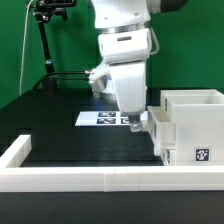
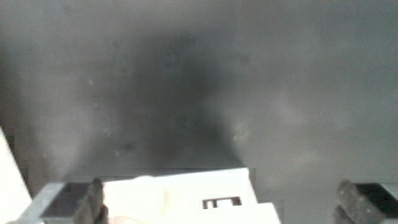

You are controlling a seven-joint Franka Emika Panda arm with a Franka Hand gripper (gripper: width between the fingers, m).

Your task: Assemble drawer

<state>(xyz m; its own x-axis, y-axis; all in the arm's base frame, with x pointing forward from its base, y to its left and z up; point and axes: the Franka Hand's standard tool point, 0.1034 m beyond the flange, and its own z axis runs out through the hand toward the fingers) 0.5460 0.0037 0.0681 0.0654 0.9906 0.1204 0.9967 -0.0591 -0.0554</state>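
Note:
The drawer's large white hollow shell stands on the black table at the exterior view's right, with a tag on its near face. A small white tray sits against its left side. My gripper hangs low just left of that tray. In the wrist view my gripper is open, with a white tagged tray lying between the dark fingers. The tray is close to one finger and clearly apart from the other. A second small tray shows low in the shell's left side.
The marker board lies flat on the table behind my gripper. A long low white border wall runs along the near edge and up the exterior view's left. A black stand rises at the back left.

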